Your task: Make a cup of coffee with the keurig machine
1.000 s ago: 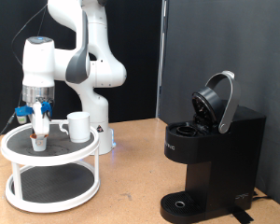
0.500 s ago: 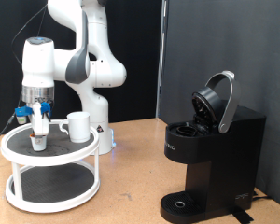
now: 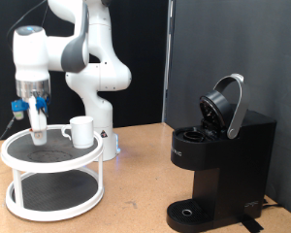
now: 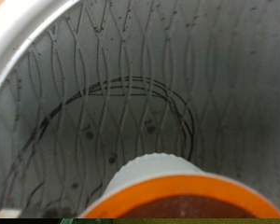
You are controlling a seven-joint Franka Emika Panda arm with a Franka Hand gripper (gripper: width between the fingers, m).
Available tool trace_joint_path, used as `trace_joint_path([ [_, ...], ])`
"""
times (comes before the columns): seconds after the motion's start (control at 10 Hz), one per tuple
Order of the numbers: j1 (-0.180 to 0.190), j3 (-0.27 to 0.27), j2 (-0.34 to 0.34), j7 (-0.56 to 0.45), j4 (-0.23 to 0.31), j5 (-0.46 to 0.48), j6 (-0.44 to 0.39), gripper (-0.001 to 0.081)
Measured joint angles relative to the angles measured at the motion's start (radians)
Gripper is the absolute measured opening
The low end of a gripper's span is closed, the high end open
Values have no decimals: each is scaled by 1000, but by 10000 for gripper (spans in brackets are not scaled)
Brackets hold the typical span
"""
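Note:
My gripper (image 3: pixel 38 133) hangs just above the top shelf of a white two-tier round stand (image 3: pixel 19 155) at the exterior view's left. It is shut on a small white pod with an orange rim and brown top (image 4: pixel 168 187), held above the shelf's dark mesh (image 4: pixel 131 65). The white cup (image 3: pixel 81 130) stands on the same shelf, to the exterior view's right of the gripper and apart from it. The black keurig machine (image 3: pixel 223 165) stands at the exterior view's right with its domed lid (image 3: pixel 226 105) raised open.
The white robot base (image 3: pixel 99 87) rises behind the stand. A bare stretch of wooden table (image 3: pixel 136 184) lies between the stand and the machine. A dark panel (image 3: pixel 233 39) forms the back wall at the right.
The gripper has risen, lifting the pod off the shelf. The cup and the machine have not moved.

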Motion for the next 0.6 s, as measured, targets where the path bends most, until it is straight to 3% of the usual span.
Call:
trace_joint_path([
  [0.2, 0, 4, -34, -4, 42, 2, -70, 395],
  [0.4, 1, 3, -30, -8, 39, 17, -81, 395],
  [0.6, 22, 5, -37, -25, 73, 94, -190, 395],
])
